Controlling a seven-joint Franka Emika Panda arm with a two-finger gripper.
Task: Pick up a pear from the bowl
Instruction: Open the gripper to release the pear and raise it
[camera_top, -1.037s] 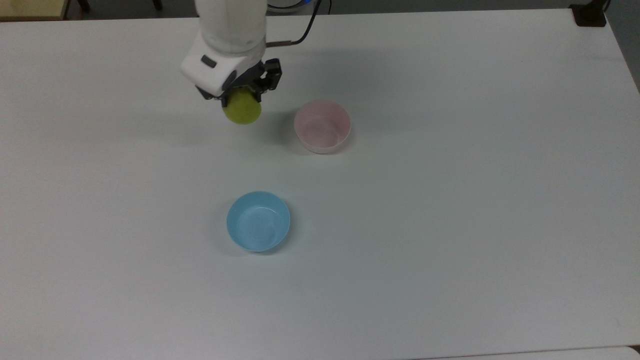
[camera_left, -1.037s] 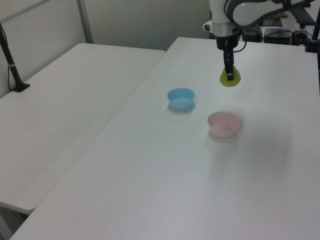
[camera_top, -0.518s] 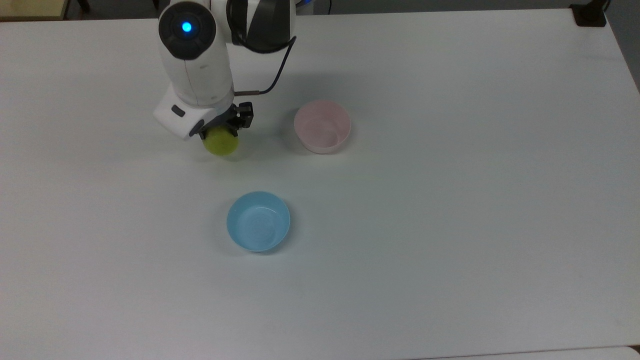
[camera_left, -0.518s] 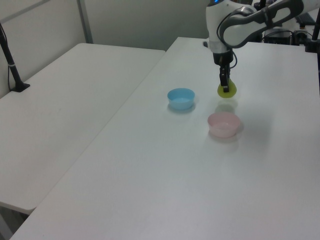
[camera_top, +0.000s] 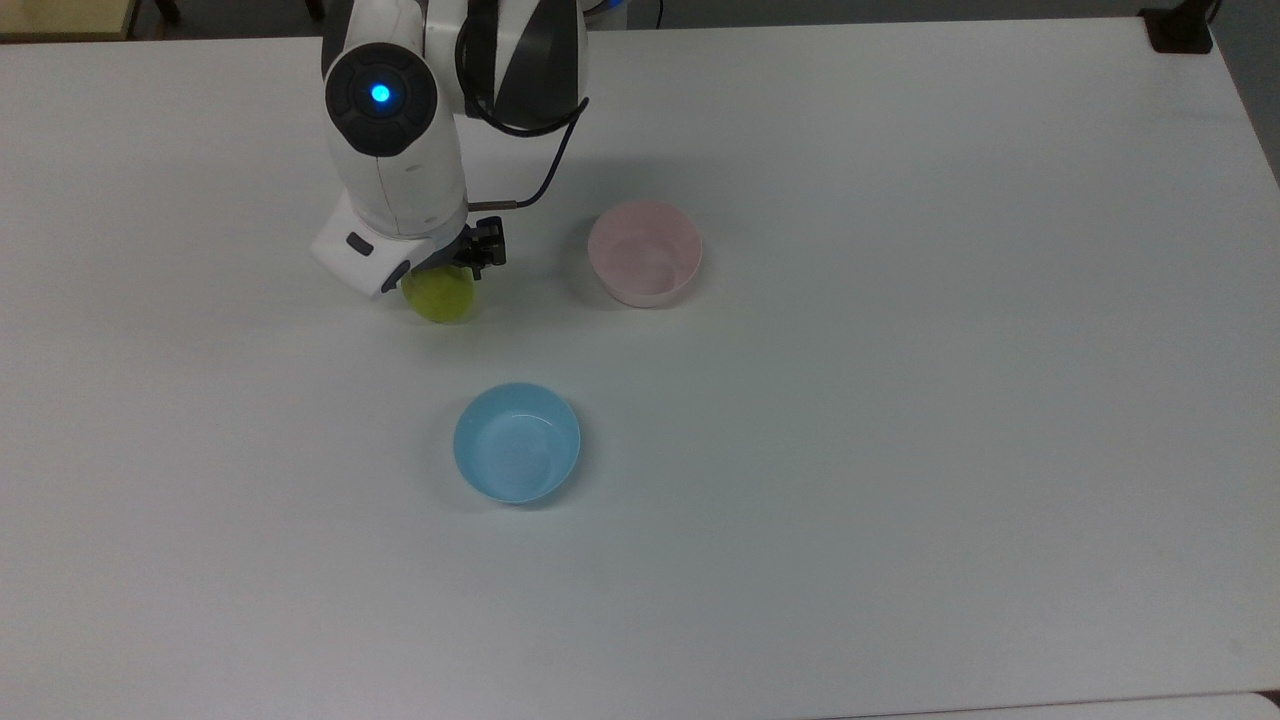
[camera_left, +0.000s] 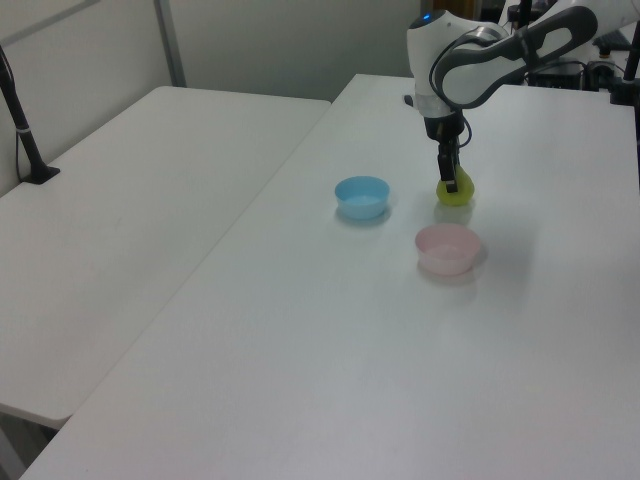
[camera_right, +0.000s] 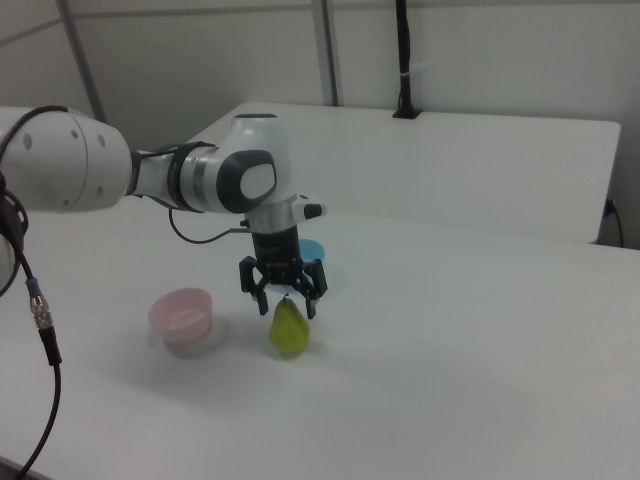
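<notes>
The yellow-green pear (camera_top: 440, 297) (camera_left: 455, 192) (camera_right: 288, 330) stands upright on the white table, outside both bowls. My gripper (camera_top: 447, 268) (camera_left: 449, 180) (camera_right: 285, 304) hangs straight over it, open, its dark fingers spread on either side of the pear's narrow top with a gap at each side. The pale pink bowl (camera_top: 645, 252) (camera_left: 448, 248) (camera_right: 183, 315) is empty and sits to the top view's right of the pear, a short way off.
A light blue bowl (camera_top: 517, 442) (camera_left: 361, 196) (camera_right: 313, 250), also empty, sits lower in the top view. The white table (camera_top: 900, 450) stretches wide around them. A second table (camera_left: 130, 200) adjoins at the left view's left. A black cable (camera_right: 40, 330) hangs at the right view's left edge.
The arm carried the pear toward the top view's left and lower, down to the table. The pear now rests on the surface and the fingers stand spread around its top.
</notes>
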